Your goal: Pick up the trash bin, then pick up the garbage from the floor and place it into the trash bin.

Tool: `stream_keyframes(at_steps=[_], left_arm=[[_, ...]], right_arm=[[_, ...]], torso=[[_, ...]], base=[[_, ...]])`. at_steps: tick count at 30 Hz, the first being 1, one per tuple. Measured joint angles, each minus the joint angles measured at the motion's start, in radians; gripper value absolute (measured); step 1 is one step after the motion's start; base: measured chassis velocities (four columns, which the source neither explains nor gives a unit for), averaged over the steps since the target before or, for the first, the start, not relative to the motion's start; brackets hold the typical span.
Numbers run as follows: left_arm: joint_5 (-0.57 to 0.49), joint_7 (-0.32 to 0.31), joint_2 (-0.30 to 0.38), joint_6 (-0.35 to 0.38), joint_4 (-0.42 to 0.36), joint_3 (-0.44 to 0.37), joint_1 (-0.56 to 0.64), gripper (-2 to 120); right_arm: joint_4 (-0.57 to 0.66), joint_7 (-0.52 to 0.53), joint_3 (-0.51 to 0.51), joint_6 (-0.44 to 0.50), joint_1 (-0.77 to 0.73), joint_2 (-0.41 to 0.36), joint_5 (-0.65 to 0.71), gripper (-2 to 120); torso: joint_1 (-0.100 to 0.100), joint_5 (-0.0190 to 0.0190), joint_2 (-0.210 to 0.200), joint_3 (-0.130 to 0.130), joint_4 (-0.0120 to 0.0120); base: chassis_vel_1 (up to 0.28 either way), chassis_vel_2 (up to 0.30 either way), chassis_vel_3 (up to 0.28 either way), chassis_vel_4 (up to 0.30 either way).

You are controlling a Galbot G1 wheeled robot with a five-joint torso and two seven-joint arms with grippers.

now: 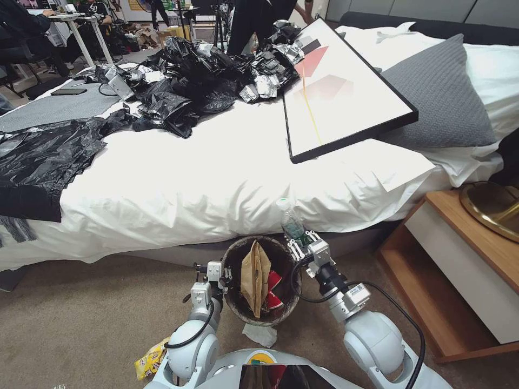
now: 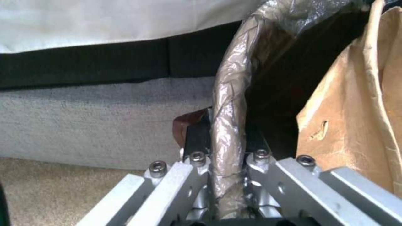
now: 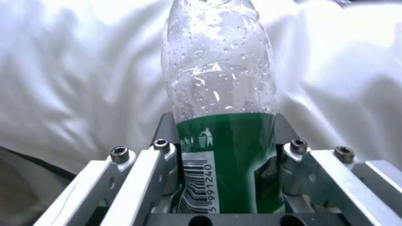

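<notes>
Left gripper clamping trash bin rim, right gripper gripping bottle — above bin

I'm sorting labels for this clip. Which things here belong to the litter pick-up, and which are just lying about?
Job:
- trash bin, left gripper clamped on its rim
- bottle in the right gripper
- paper bag and red carton in the bin
- tissue, yellow wrapper on the floor

Lying about:
- black bags
- framed picture
- grey pillow
- phone
</notes>
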Motion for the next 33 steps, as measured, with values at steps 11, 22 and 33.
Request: stream_keyframes(at_steps=[11, 22, 33], left_arm=[[-0.001, -0.002, -0.005, 0.013, 0.0, 0.013, -0.003, 3], [-0.005, -0.001, -0.013, 0.017, -0.011, 0.019, -0.004, 3], [-0.01, 0.0, -0.016, 0.023, -0.015, 0.021, -0.009, 3]], right_arm=[[0.073, -0.108, -0.112, 0.027, 0.018, -0.025, -0.048, 29], [-0.039, -0.104, -0.202, 0.03, 0.036, -0.001, -0.079, 29], [-0.052, -0.106, -0.2, 0.051, 0.01, 0.011, -0.104, 67]], torso=[[0.0, -0.0003, 0.0, 0.0, 0.0], [0.0, -0.0003, 0.0, 0.0, 0.0], [0.0, -0.0003, 0.0, 0.0, 0.0]], base=[[0.0, 0.0, 0.0, 0.0], [0.0, 0.0, 0.0, 0.0], [0.0, 0.0, 0.0, 0.0]])
